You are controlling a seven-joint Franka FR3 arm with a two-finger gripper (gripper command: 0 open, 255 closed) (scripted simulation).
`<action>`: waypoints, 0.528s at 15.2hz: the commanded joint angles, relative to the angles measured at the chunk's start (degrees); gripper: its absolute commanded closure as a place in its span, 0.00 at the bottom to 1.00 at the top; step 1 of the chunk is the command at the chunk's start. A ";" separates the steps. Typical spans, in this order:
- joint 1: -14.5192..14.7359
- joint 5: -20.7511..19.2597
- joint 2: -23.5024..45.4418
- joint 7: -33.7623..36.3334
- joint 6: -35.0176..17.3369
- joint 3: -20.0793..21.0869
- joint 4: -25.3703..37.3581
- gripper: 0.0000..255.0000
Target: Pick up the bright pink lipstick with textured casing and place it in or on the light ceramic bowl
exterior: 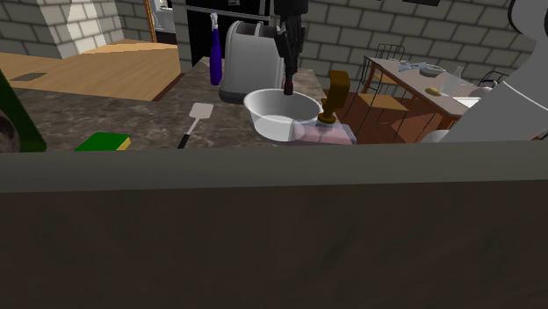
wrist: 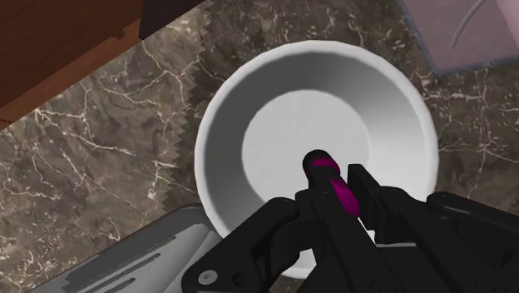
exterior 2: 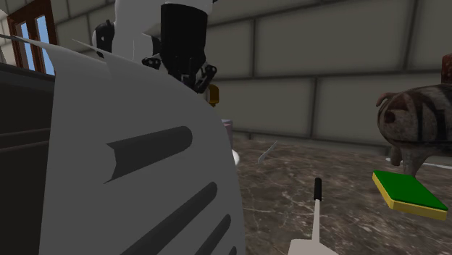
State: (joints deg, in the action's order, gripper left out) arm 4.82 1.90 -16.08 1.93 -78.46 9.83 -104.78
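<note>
The bright pink lipstick with black bands on its casing (wrist: 333, 185) hangs over the inside of the white round bowl (wrist: 241, 108), clear of the bowl's floor. Its upper end is buried between the black fingers, so its full length cannot be made out. In the shoulder view it is no more than a dark stub under the black two-finger gripper (exterior: 289, 82), directly above the bowl (exterior: 272, 125); its colour cannot be read there.

A dark flat slab (exterior: 272, 237) across the foreground cuts off the lower half of the shoulder view, including the near edge of the dark veined marble counter (exterior: 132, 114). In the second exterior view a pale grey bulk with dark slots (exterior 2: 130, 181) covers that view's left, and the bowl lies somewhere behind it.

The wrist view gives the grip plainly: the gripper (wrist: 334, 198) is narrowed down on the lipstick, a finger pressed to each side.

The shoulder view adds a silver toaster (exterior: 250, 61) just behind the bowl and a white spatula (exterior: 198, 114) and a green sponge with a yellow base (exterior: 105, 140) further to that view's left.
</note>
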 commanded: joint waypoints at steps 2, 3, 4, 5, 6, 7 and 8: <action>0.03 0.09 -0.62 -0.08 -2.37 0.00 -2.95 1.00; 0.05 0.11 -0.79 -0.10 -3.14 0.00 -3.89 1.00; 0.06 0.14 -0.95 -0.11 -3.92 0.01 -4.83 1.00; 0.07 0.16 -1.07 -0.12 -4.57 0.02 -5.60 1.00; 0.07 0.16 -1.08 -0.13 -4.57 0.02 -5.61 1.00; 0.07 0.16 -1.08 -0.12 -4.57 0.02 -5.60 1.00; 0.07 0.16 -1.07 -0.12 -4.57 0.02 -5.60 1.00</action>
State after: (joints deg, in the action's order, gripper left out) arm 4.90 2.06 -17.13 1.83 -82.94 9.86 -110.27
